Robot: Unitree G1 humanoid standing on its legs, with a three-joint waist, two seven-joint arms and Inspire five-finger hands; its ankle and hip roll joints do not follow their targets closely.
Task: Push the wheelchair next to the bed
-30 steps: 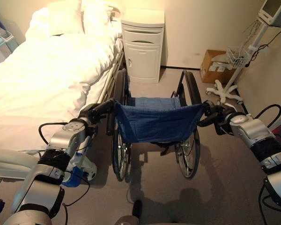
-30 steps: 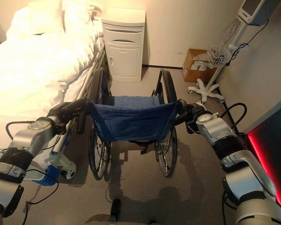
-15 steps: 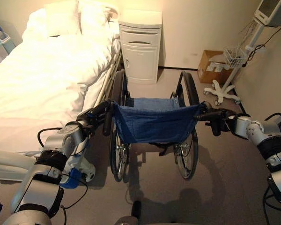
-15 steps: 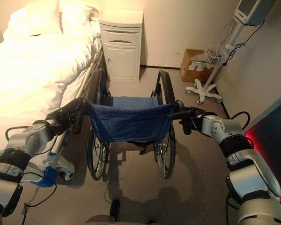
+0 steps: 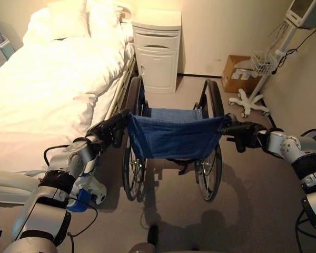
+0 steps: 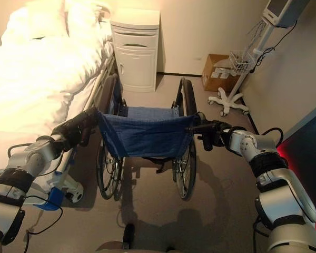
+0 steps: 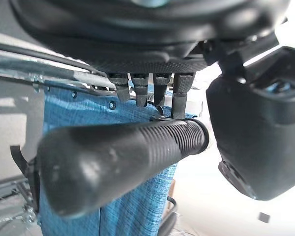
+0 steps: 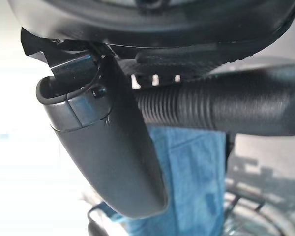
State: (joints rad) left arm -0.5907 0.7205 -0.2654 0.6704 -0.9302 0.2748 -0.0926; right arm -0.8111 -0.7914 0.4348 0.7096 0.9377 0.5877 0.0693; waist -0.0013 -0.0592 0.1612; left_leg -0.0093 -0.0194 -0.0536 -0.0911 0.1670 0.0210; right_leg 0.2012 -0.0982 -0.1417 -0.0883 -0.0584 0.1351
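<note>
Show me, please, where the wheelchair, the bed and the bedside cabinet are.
wheelchair [image 5: 174,138], left eye view, on its blue backrest.
bed [image 5: 47,89], left eye view, on the white duvet.
bedside cabinet [image 5: 157,66], left eye view, on its door.

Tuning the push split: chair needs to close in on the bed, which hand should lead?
Probably right. Right hand is at the push handle on the side away from the bed, so driving it swings the wheelchair bedward. Left hand sits bedside and can pivot.

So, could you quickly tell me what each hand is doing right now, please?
Left hand: open at the wheelchair's left push handle.
Right hand: open at the right push handle.
</note>
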